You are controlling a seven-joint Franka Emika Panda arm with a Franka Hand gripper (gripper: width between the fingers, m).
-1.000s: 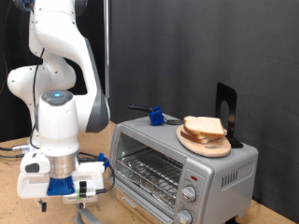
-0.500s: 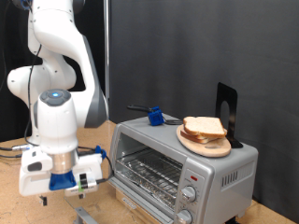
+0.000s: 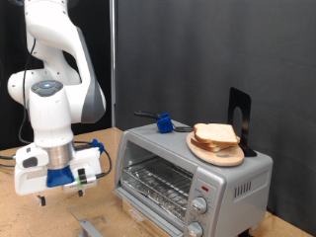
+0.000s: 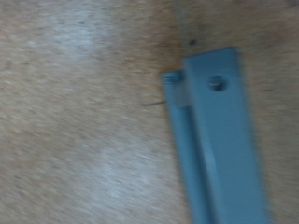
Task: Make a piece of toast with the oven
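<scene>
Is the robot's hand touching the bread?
Apart. In the exterior view, the bread sits on a plate atop the oven, while the gripper hangs far to the exterior view's left.

— Could you make out the gripper (image 3: 41, 200)?
— Clearly; its fingers were small and dark but visible, though the wrist view showed none.
— And the oven (image 3: 193, 176)?
— Its lower right corner was cut off by the bottom edge.
— The wrist view?
— Blurred: a blue-grey bar (image 4: 217, 140) ran off the frame's edge.
</scene>
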